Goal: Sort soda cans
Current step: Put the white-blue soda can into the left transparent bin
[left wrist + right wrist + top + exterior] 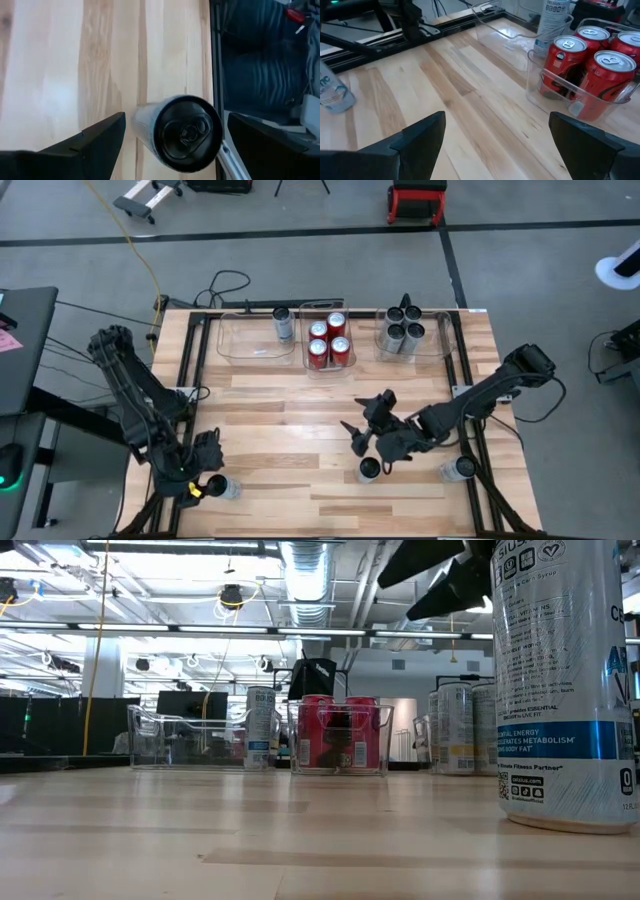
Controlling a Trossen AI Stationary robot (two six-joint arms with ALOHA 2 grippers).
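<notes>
My left gripper (pixel 212 477) hangs open at the table's near left corner, tipped down over a silver can with a dark top (pixel 182 132) that stands on the wood. Its fingers (pixel 95 145) stand on either side of the can with a narrow gap each side. My right gripper (pixel 368 426) is open above the table's near middle, holding nothing. Two silver cans (pixel 369 470) (pixel 460 470) stand near it. One of them fills the low view's right side (pixel 570 680). Red cans (pixel 600 75) stand in the middle bin.
Three clear bins line the far edge: the left bin (pixel 240 340) holds one silver can (pixel 283 325), the middle bin (pixel 310 365) red cans, the right bin (pixel 440 345) several silver cans (pixel 400 335). Bare wood lies between bins and grippers. Black frame rails run along both table sides.
</notes>
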